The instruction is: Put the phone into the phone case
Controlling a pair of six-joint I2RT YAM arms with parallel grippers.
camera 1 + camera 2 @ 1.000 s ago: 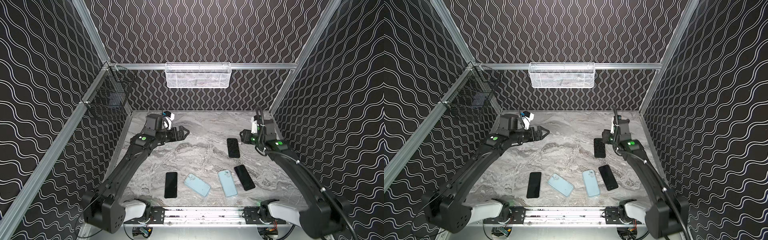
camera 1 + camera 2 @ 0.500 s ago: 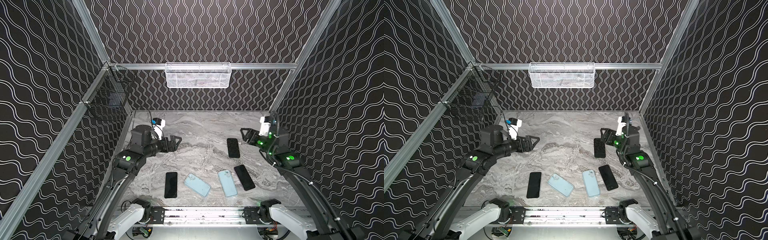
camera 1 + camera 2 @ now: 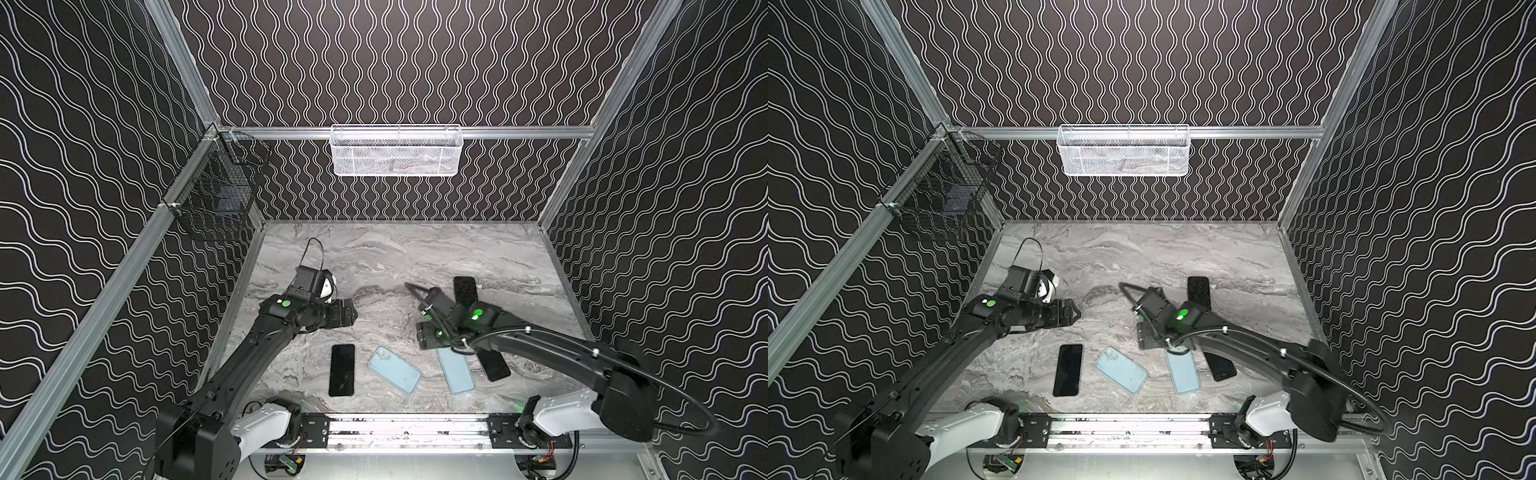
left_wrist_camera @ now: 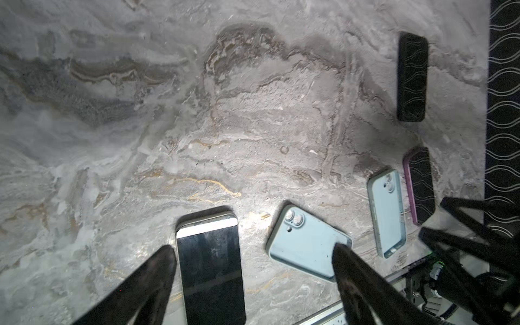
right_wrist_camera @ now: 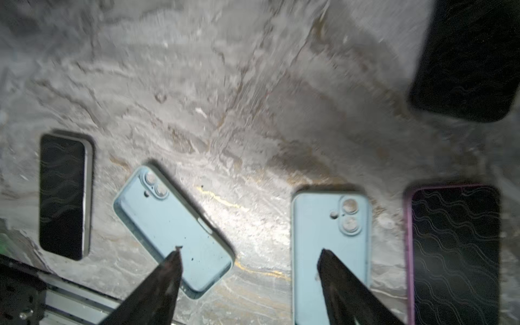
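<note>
On the marble table point(image 3: 415, 257), a bare black phone point(image 3: 342, 370) lies flat near the front rail point(image 3: 407, 428), a light-blue case point(image 3: 394, 370) just beside it. Rigid, glassy and likely slippery, the phone wants gripping by its long edges; the case looks soft. Both the left hand point(image 4: 253, 247) and right hand point(image 5: 250, 250) hover wide open, empty.

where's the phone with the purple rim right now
In both top views the purple-rimmed phone lies flat at the front right of the table, just right of the straighter light blue case and partly under the right arm.
</note>
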